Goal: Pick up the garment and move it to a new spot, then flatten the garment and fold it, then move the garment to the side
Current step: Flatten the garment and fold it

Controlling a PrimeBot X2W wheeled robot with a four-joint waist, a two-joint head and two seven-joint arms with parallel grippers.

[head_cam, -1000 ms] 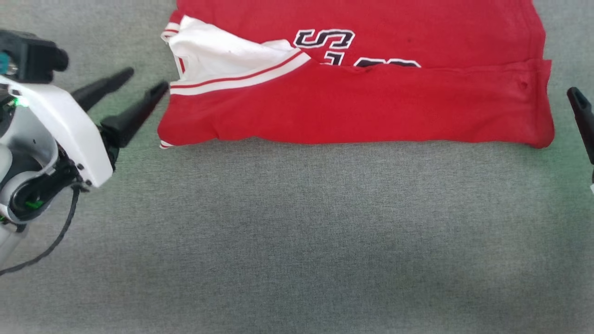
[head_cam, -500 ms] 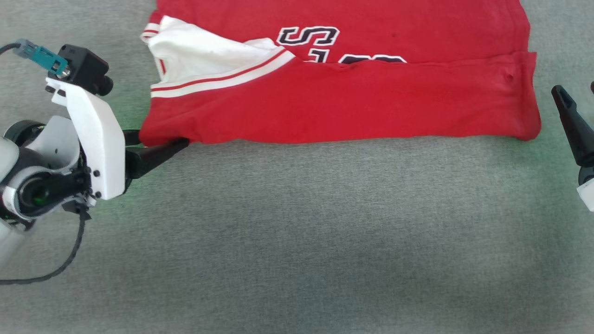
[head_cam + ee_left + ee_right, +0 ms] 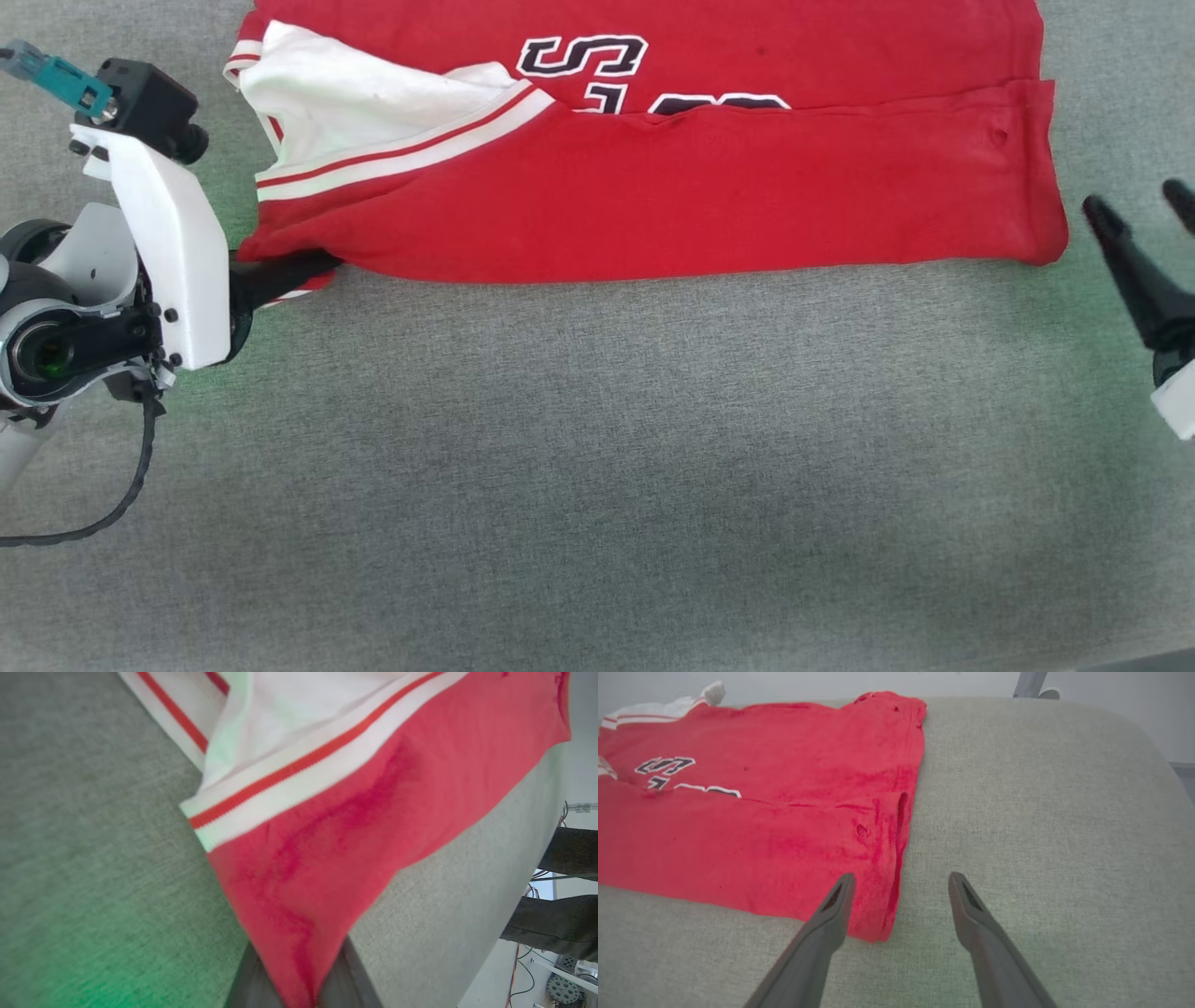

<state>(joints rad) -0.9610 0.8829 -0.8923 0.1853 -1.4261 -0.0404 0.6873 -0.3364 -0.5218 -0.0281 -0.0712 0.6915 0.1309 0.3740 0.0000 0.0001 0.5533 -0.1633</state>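
Head view, looking down on a grey fabric desk [image 3: 597,467]. Across its far half, the garment [image 3: 653,205]: red, spread flat, near edge folded up over the lettering, one white striped sleeve on top at the left. Left gripper [image 3: 313,266] clenched on the near left corner of the cloth. Right gripper [image 3: 1134,198] spread wide just beside the near right corner, grasping nothing. Likely progress: moved, flattened, first fold made. Further folding and the shift aside not yet done.
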